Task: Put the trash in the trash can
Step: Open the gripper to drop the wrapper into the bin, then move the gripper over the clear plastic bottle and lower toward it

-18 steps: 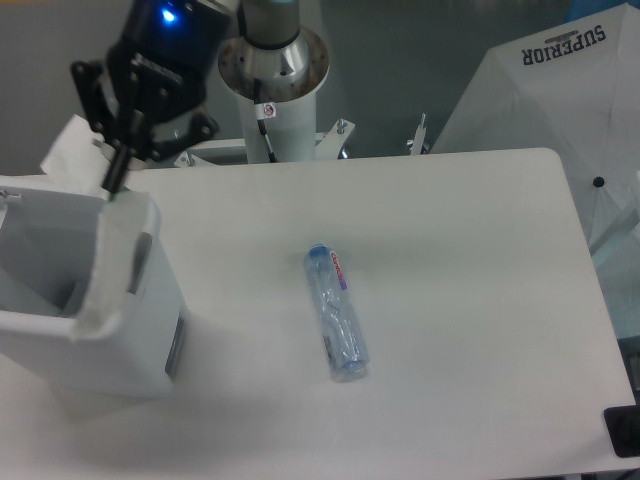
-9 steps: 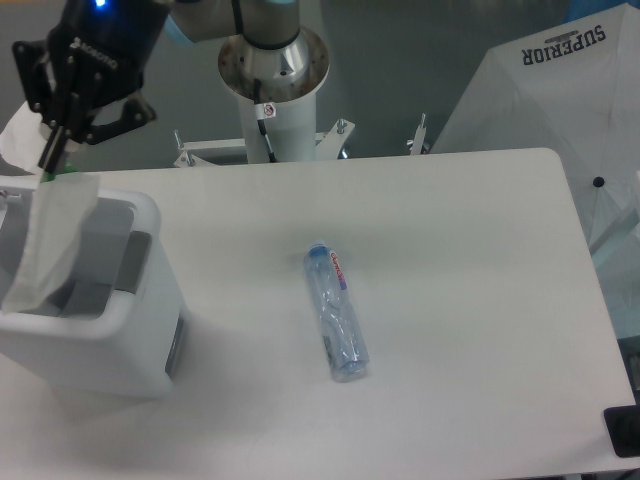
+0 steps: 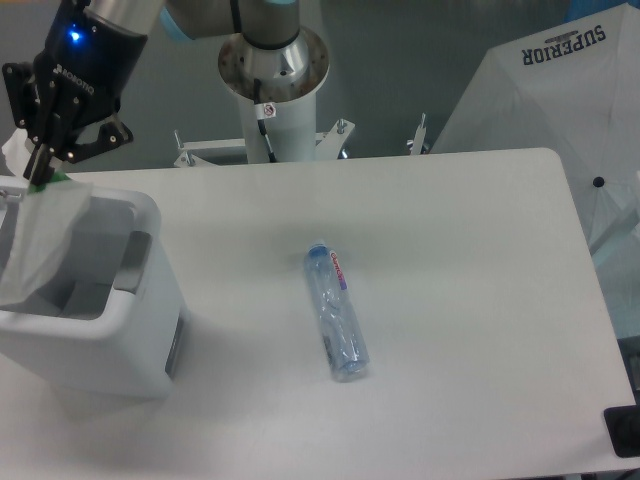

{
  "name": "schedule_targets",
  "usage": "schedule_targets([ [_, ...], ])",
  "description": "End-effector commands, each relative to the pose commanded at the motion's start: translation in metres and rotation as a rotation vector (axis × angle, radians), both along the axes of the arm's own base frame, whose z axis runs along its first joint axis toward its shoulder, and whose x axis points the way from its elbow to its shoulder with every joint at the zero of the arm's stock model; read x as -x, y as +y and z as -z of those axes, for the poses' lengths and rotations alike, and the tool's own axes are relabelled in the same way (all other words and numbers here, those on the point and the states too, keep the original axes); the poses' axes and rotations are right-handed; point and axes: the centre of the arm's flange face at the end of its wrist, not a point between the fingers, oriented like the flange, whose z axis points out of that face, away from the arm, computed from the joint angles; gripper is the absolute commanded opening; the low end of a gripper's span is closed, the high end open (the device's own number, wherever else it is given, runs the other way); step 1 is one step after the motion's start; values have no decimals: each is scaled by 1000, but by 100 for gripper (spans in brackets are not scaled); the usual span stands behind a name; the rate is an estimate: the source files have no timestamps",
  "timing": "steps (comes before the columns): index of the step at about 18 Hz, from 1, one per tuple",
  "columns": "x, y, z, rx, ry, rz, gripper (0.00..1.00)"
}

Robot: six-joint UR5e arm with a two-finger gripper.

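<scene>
My gripper (image 3: 42,165) hangs over the far left of the trash can (image 3: 150,330), shut on the top of a translucent white wrapper (image 3: 40,240) with a green bit at the pinch. The wrapper dangles down into the can's opening. The can is a large white bin at the table's left edge. A small clear bluish bottle (image 3: 336,312) with a red-white label lies on its side in the middle of the table, well to the right of the can and away from the gripper.
The arm's white base column (image 3: 272,90) stands behind the table's far edge. A white fabric cover printed "SUPERIOR" (image 3: 560,90) rises at the right, beyond the table. A dark object (image 3: 624,430) sits at the front right corner.
The gripper has carried the wrapper leftward from the can's right rim to above its left side, and over the last half second it shifted slightly further left and down.
</scene>
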Motion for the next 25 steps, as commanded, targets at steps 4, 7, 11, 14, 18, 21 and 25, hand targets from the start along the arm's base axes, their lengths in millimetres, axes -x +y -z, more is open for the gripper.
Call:
schedule_targets([
  [4, 2, 3, 2, -4, 10, 5, 91],
  [7, 16, 0, 3, -7, 11, -23, 99],
  [11, 69, -17, 18, 18, -11, -127, 100],
  [14, 110, -34, 30, 35, -29, -207, 100],
  [18, 153, -46, 42, 52, -45, -278, 100],
  [21, 183, -45, 69, 96, -68, -316, 100],
  [25, 226, -40, 113, 239, -12, -393, 100],
])
